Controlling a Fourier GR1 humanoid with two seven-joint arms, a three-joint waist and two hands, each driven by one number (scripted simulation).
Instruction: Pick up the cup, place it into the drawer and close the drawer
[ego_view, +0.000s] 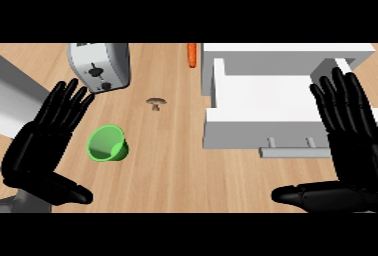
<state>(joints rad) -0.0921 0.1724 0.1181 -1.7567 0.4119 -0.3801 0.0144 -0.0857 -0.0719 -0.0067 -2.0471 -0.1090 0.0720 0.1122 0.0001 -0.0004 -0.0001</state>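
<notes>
A green cup (108, 144) lies on its side on the wooden counter, its mouth turned toward the upper left. My left hand (43, 145) stands open just left of the cup, fingers straight and pointing up, not touching it. The white drawer (258, 127) is pulled open at the right, its inside bare, with a grey handle (295, 152) on its front. In front of the drawer's right side my right hand (348, 135) is open too, fingers up, thumb stretched left along the lower edge.
A silver toaster (101, 66) stands at the back left. A small brown mushroom (156, 103) lies between the toaster and the drawer. An orange carrot (192, 55) rests at the back beside the white cabinet (288, 52).
</notes>
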